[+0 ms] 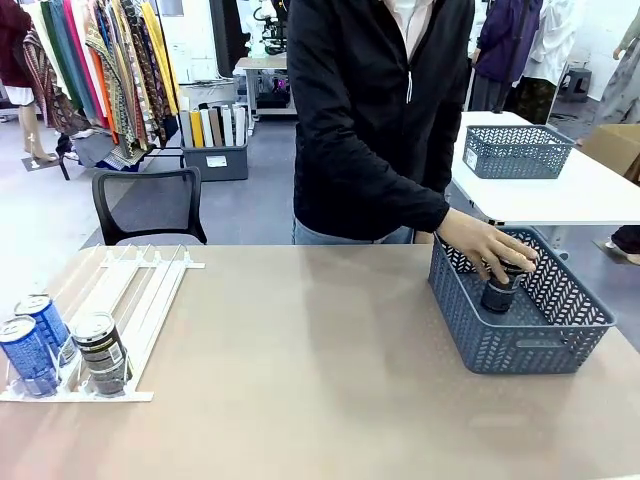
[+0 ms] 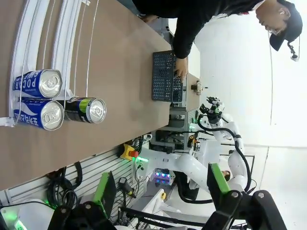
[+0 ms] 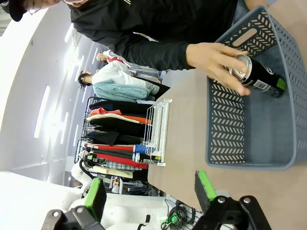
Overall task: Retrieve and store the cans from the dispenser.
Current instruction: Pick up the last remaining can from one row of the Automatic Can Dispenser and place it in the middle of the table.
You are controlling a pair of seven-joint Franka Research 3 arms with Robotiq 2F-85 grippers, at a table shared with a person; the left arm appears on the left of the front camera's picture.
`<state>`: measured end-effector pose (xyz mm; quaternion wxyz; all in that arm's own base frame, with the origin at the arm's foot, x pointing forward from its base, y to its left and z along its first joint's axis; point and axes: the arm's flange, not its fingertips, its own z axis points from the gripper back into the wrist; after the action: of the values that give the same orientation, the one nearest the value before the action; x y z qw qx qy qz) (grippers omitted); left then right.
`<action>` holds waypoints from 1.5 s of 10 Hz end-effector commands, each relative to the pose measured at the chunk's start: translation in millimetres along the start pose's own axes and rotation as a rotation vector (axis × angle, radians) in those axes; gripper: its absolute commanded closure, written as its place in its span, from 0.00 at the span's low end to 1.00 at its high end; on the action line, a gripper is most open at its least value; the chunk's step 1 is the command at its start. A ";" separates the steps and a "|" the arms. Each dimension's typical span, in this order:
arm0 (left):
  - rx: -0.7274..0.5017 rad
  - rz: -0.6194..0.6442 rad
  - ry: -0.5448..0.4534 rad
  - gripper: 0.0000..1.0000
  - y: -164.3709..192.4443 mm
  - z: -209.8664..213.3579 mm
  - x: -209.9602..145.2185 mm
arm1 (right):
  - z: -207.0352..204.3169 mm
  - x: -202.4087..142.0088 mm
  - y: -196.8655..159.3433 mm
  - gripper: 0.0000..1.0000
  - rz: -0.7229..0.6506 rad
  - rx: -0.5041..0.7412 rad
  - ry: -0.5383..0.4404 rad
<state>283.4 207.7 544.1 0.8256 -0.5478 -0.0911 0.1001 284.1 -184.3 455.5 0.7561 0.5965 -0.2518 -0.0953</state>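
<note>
Tan bench (image 1: 300,350), clothing racks behind: two blue cans (image 1: 28,355) and a dark can (image 1: 100,352) stand at the white dispenser's (image 1: 140,285) near end, while a person's hand (image 1: 485,245) grips a black can (image 1: 498,292) inside the grey-blue basket (image 1: 520,345). My left pincer (image 2: 160,184) and right pincer (image 3: 149,187) both gape apart, holding nothing.

White print on one blue can (image 2: 34,84) reads "POCAR"; the other's reads "BEVERAGE".

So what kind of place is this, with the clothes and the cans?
Most likely a robot test lab dressed as a shop. Racks of hanging clothes stand behind the person, a shop-style dispenser holds cans on the table, and cables hang by its edge.
</note>
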 end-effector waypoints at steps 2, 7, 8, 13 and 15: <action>0.138 -0.009 0.015 0.00 -20.7 -31.9 -6.1 | -1.1 3.4 3.6 0.00 0.011 0.024 -0.014; 0.825 -0.188 0.197 0.00 -58.1 -204.7 -40.6 | -1.1 3.4 3.6 0.00 0.011 0.024 -0.014; 0.932 -0.341 0.166 0.00 -56.1 -231.8 -41.4 | -1.1 3.4 3.6 0.00 0.011 0.024 -0.014; 0.950 -0.435 0.247 0.00 -66.7 -266.1 -52.2 | -1.1 3.4 3.6 0.00 0.011 0.024 -0.014; 0.974 -0.545 0.175 0.00 -62.2 -288.2 -37.8 | -1.1 3.4 3.6 0.00 0.011 0.024 -0.014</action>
<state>317.0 -75.3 498.9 0.9847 -0.0957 -0.0641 -0.1311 284.3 -183.9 455.7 0.7566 0.5962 -0.2513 -0.0948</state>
